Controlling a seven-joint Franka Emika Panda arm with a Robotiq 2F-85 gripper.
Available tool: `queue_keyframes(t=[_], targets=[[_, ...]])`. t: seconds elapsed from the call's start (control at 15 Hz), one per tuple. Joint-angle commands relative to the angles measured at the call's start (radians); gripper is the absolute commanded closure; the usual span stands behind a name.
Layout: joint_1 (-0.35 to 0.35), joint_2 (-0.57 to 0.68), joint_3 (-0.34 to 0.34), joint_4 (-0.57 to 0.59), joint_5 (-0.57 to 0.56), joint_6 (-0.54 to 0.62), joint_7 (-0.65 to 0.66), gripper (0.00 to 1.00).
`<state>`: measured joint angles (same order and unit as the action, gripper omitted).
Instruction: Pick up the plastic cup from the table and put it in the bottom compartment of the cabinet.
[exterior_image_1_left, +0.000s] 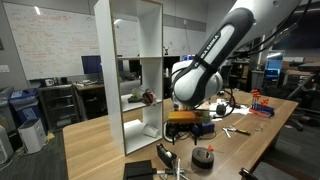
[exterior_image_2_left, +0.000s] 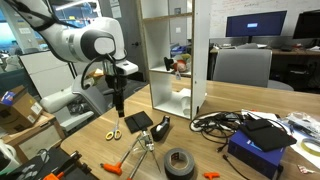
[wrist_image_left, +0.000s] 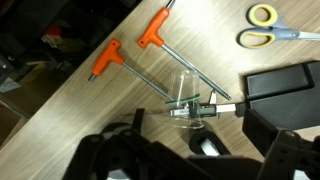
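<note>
Op 1: Fingers (wrist_image_left: 112, 155) of the gripper (wrist_image_left: 195, 160) fill the near edge of the wrist view, one dark mass at each lower corner. State of the jaws?

Op 2: We read them as spread wide, with nothing between them. No contact with any item is visible.

Op 1: Location of the cup (wrist_image_left: 183, 92)?

Op 2: It is clear plastic and sits on the table (wrist_image_left: 60, 120), just ahead of the fingertips and roughly on the centreline between them. It is not held. It lies over on its side. In both exterior views we cannot pick it out.

Op 1: Items around it?

Op 2: Two orange-handled hex keys (wrist_image_left: 108, 62) lie beyond the cup. Their steel shafts run toward it, and one shows through its wall. Scissors (wrist_image_left: 268, 20) with a yellow grip lie farther out, on the side of the other finger. A black block (wrist_image_left: 285, 82) lies just beside the cup on that same side.

Op 1: Height of the gripper?

Op 2: In both exterior views it hangs above the table, pointing down (exterior_image_2_left: 118, 108). It is clear of the surface.

Op 1: Cabinet (exterior_image_2_left: 200, 60)?

Op 2: It is white and open-fronted, and it stands on the table well apart from the gripper. A tape roll (exterior_image_2_left: 180, 160) lies on the table, also away from the gripper.
</note>
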<state>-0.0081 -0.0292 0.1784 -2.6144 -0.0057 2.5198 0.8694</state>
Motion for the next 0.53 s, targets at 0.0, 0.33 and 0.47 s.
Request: queue_keyframes(t=[0.0,0.33,0.47], targets=[[0.021,0.1,-0.047,0.015,-0.172,0.125,0.138,0.0],[0.073,0.256,-0.166,0.042,-0.372,0.245,0.285,0.0],[0.115,0.321,-0.218,0.07,-0.406,0.277,0.317,0.0]])
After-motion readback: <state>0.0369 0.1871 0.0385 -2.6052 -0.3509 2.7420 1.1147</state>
